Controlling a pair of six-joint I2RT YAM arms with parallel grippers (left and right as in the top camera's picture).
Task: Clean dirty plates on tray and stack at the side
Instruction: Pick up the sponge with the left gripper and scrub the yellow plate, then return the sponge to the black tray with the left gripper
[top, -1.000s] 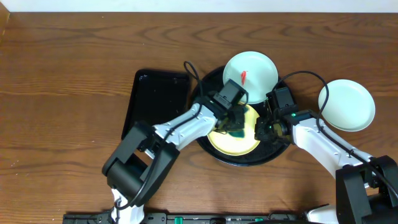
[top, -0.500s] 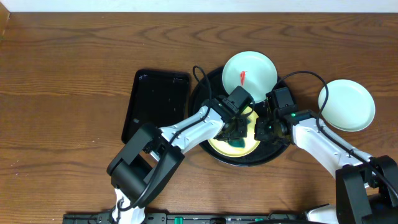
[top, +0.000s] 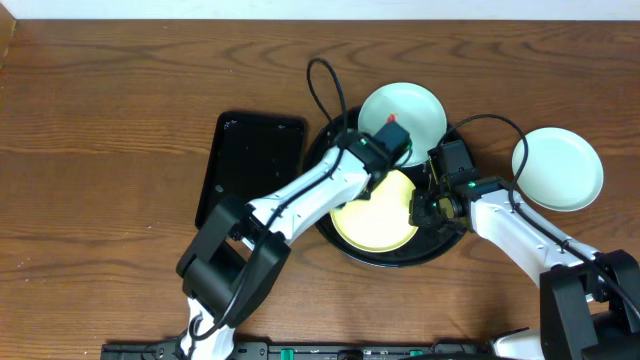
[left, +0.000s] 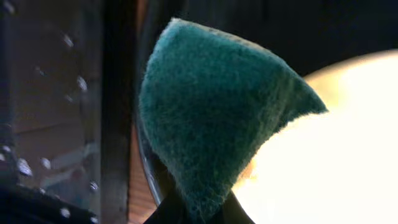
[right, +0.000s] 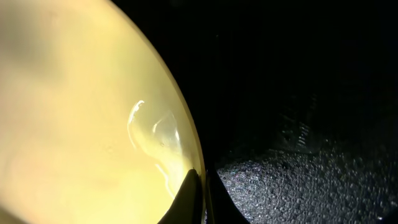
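The round black tray (top: 440, 243) holds a pale yellow plate (top: 372, 215) and a pale blue-green plate (top: 410, 108) with a red smear near its middle. My left gripper (top: 388, 150) is shut on a green sponge (left: 211, 118) and sits at the yellow plate's left edge. My right gripper (top: 420, 208) is shut on the yellow plate's right rim (right: 81, 106), its fingers (right: 200, 193) one on each side of the rim. A second pale blue-green plate (top: 558, 168) lies on the table to the right of the tray.
A rectangular black tray (top: 250, 165) lies left of the round tray on the wooden table (top: 100, 130). The left arm's cable loops above the round tray's far left rim. The round tray's black floor (right: 298, 93) fills the right half of the right wrist view.
My left gripper has moved with the sponge from over the middle of the yellow plate toward the rectangular black tray. The right gripper has kept its hold on the yellow plate's rim.
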